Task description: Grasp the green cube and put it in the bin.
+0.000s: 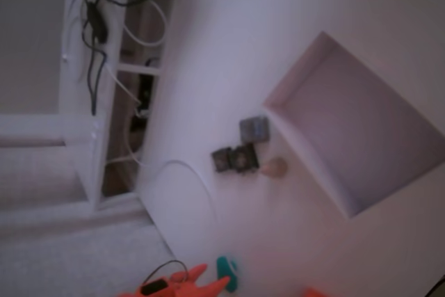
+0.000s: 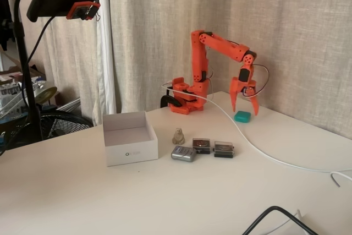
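Nearest you in a fixed view sits the bin (image 2: 131, 144), open-topped and empty, with a small figurine (image 2: 178, 136) and three dark grey square pieces (image 2: 203, 148) just to its right on the worktop (image 2: 82, 202). Beyond them, toward the curtain, the green cube (image 2: 242, 116) lies flat on the worktop, well apart from the bin and on the far side of the white cable (image 2: 264, 152). Your gripper (image 2: 245, 103) hangs directly over it, fingers spread and pointing down, holding nothing; the cube sits just below the tips and between them, perhaps a shade toward the left finger, though the angle makes that hard to judge. Its longer side appears to run left to right in this view. In a fixed view from above, blurred, the cube (image 1: 227, 268) shows beside the orange fingertips at the bottom edge, and the bin (image 1: 361, 123) lies far off toward the upper right. So your coming move looks like a straight drop, then a close.
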`<act>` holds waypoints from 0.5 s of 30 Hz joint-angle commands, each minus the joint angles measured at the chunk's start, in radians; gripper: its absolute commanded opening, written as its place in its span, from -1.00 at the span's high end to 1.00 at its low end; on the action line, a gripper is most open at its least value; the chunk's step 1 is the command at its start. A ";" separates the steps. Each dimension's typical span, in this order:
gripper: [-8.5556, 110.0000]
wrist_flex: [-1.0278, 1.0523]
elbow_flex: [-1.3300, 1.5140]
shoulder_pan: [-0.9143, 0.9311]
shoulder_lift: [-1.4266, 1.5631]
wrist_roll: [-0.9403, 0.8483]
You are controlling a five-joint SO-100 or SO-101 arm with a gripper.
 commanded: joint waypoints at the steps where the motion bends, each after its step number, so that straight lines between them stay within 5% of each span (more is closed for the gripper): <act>1: 0.26 0.009 0.000 -0.008 0.044 0.002; 15: 0.28 -0.126 0.095 -0.032 0.021 0.003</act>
